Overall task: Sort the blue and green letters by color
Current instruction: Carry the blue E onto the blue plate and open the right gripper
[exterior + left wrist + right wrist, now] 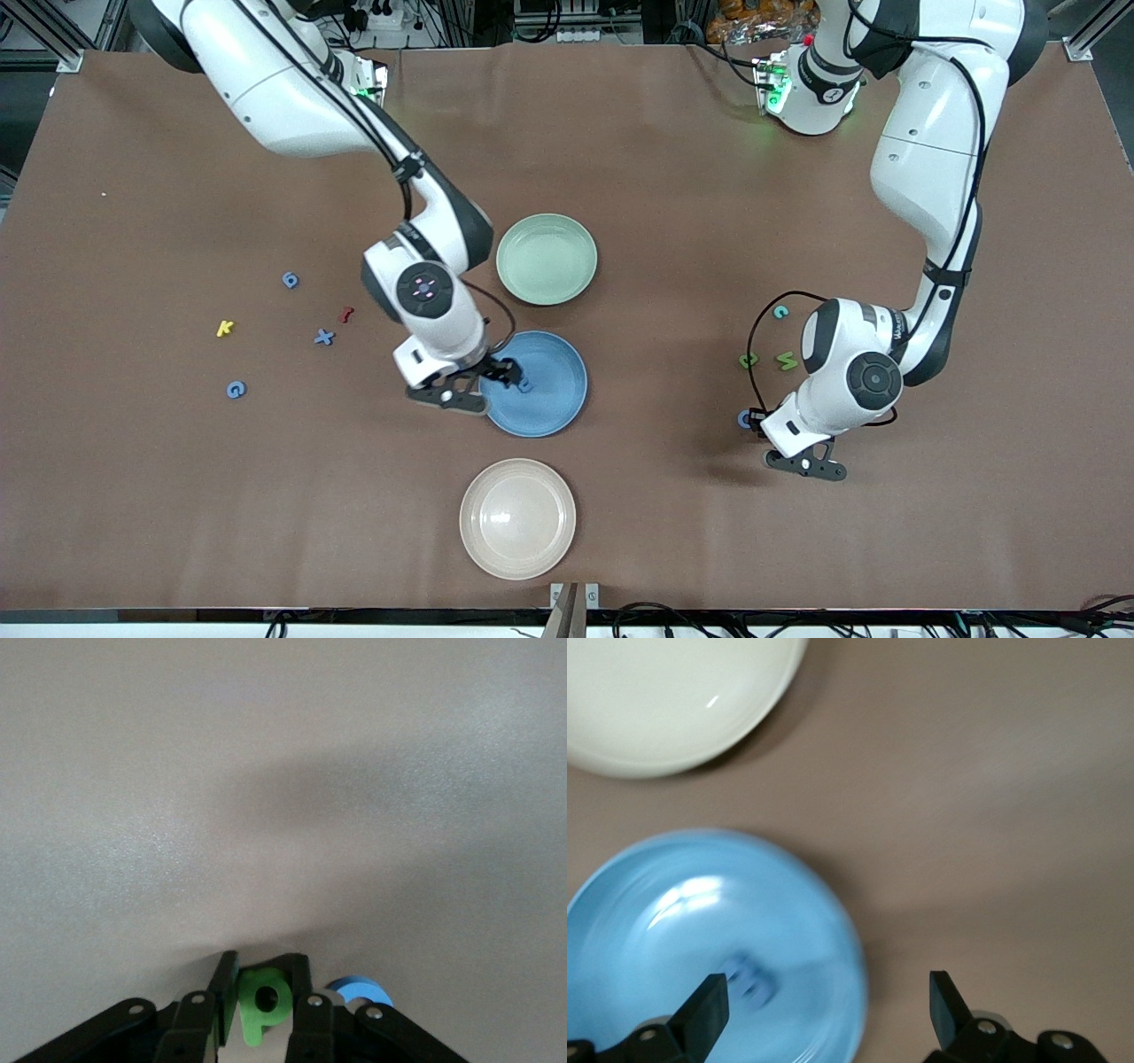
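My left gripper (263, 979) is shut on a green letter P (263, 1005), low over the table beside a blue letter O (359, 991) (744, 418). In the front view the P is hidden under the left gripper (760, 422). My right gripper (503, 370) (828, 990) hangs open and empty over the rim of the blue plate (558, 403) (647, 930). A blue letter (525, 385) (749, 977) lies in that plate. A green B (749, 360) and M (786, 360) lie near the left arm. A blue 6 (290, 280), X (324, 337) and G (235, 389) lie toward the right arm's end.
A pale green plate (547, 259) (664, 700) stands empty, farther from the front camera than the blue plate. A beige plate (517, 518) stands nearer. A teal c (780, 311) lies beside the left arm. A yellow K (225, 328) and a dark-red letter (346, 314) lie among the blue letters.
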{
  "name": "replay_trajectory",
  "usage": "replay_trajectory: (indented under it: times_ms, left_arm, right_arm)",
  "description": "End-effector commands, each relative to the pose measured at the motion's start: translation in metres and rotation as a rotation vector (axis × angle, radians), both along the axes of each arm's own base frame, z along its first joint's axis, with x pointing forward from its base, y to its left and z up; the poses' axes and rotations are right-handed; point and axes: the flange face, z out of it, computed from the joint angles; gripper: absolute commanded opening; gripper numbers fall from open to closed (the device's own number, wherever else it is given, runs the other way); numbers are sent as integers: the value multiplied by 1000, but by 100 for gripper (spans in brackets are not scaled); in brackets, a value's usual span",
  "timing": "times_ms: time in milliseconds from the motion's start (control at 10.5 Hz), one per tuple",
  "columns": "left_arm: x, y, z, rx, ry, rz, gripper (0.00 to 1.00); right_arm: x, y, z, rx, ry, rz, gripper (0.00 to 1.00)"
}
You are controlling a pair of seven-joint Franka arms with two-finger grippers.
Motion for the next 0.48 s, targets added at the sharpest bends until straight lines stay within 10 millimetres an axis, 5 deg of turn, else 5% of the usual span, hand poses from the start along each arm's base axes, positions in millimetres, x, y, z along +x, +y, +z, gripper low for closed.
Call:
replay_trajectory:
  times_ms: [0, 190, 380]
  left_arm:
    - [-5, -3, -3, 20, 21, 8, 0]
    - [-3, -8, 20, 15, 30, 6, 0]
    - [-8, -28, 49, 13, 34, -21, 0]
  right_arm:
    - [40, -97, 23, -47, 14, -65, 100]
    - [65, -176, 26, -62, 15, -18, 100]
    - [67, -256, 41, -86, 23, 50, 100]
